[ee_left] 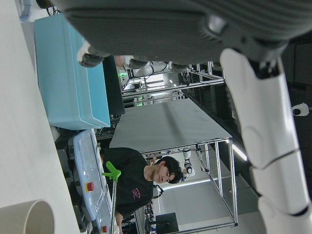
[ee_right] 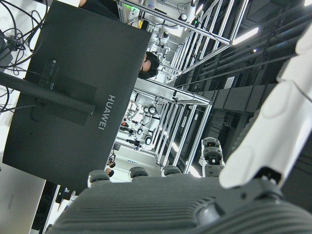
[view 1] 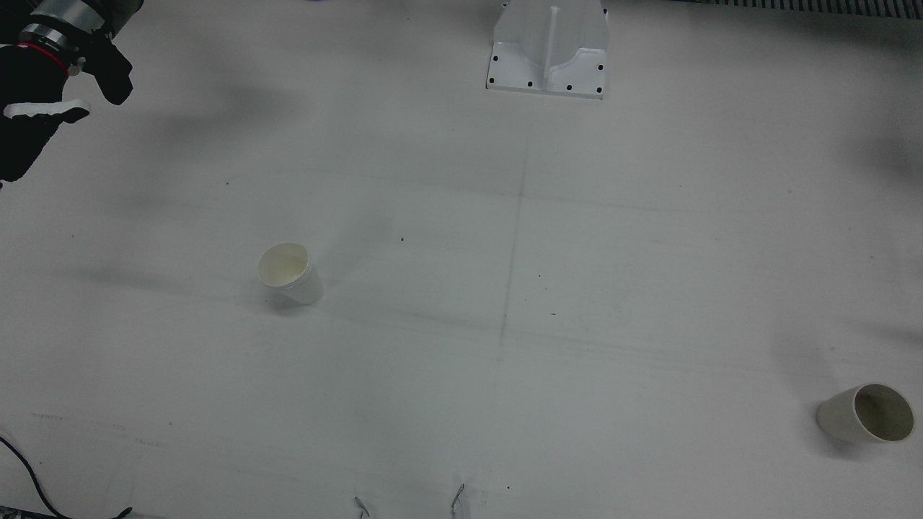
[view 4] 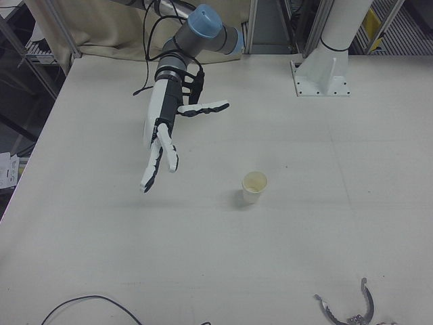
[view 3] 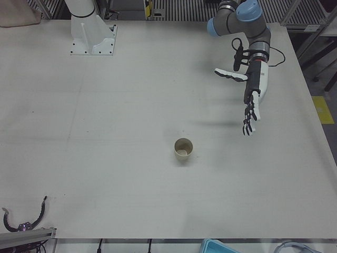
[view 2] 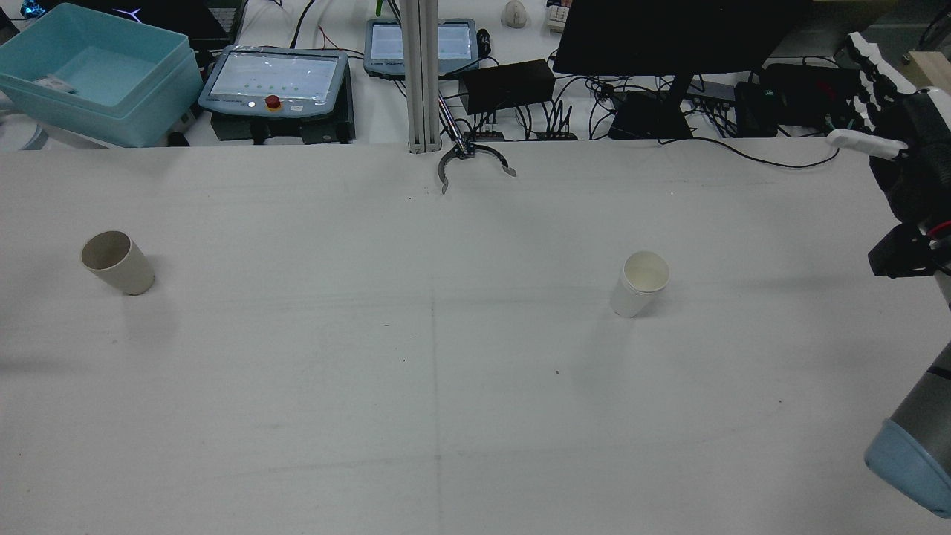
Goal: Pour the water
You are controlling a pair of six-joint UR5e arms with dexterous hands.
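Note:
Two paper cups stand upright on the white table. The white cup (view 1: 290,272) (view 2: 640,282) (view 4: 254,187) is on my right arm's half. The beige cup (view 1: 869,413) (view 2: 117,261) (view 3: 183,148) stands on my left arm's half; its rim (ee_left: 27,219) shows in the left hand view. My right hand (view 4: 162,139) (view 2: 903,160) (view 1: 43,101) hovers open and flat above the table, well to the side of the white cup. My left hand (view 3: 253,100) also hangs open with fingers spread, apart from the beige cup. Neither holds anything.
An arm pedestal (view 1: 549,50) is bolted at the robot's side of the table. Past the far edge sit a teal bin (view 2: 96,70), teach pendants (view 2: 275,78), a monitor (view 2: 669,30) and cables. A small metal clamp (view 2: 475,160) lies near that edge. A person (ee_left: 131,178) sits beyond.

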